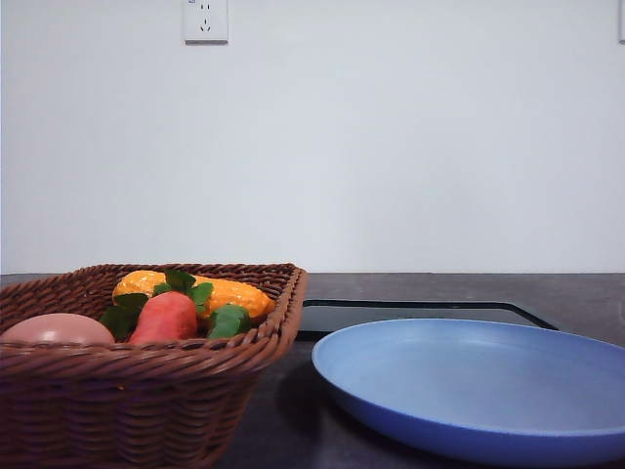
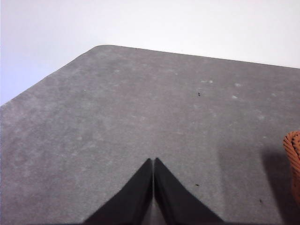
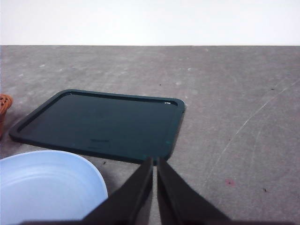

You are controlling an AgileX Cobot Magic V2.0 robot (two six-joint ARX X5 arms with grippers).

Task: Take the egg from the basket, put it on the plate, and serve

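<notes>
While both my grippers sit clenched on nothing, left gripper (image 2: 153, 161) and right gripper (image 3: 154, 161), the egg (image 1: 57, 328) lies in the basket (image 1: 146, 391) beside an orange-red carrot toy (image 1: 164, 317) and a yellow leafy toy (image 1: 229, 293). Ahead of my right fingertips lies a black tray (image 3: 101, 124); the plate (image 3: 47, 187) sits just beside them. Grey table (image 2: 140, 117), white wall (image 1: 391, 137) with a socket (image 1: 205, 20).
</notes>
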